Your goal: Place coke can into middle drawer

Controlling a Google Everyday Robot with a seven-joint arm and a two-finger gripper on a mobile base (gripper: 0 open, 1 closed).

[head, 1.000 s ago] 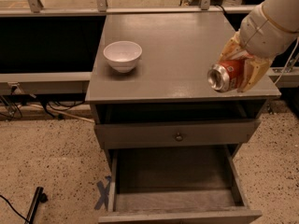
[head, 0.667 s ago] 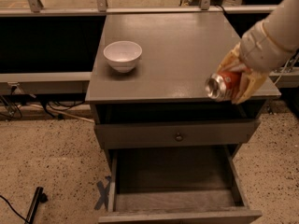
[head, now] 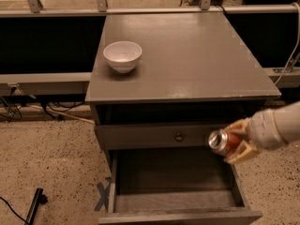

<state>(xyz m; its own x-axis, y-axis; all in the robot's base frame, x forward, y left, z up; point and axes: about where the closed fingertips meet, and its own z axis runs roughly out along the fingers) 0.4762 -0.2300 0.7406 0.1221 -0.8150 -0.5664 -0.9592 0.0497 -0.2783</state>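
In the camera view, the coke can point(head: 220, 140) is held on its side by the gripper point(head: 234, 142), jaws clamped around it, over the right rear part of the pulled-out middle drawer point(head: 168, 172). Above that drawer a knobbed drawer front point(head: 140, 136) is seen, and higher still a white bowl point(head: 122, 55) on the desk point(head: 187, 55).

We see the coke can point(head: 218, 140), red with its silver end facing left, held on its side in the gripper point(head: 233, 142) over the right edge of the middle drawer point(head: 171, 198). The drawer is pulled open toward the near side, with grey walls and a lighter floor.
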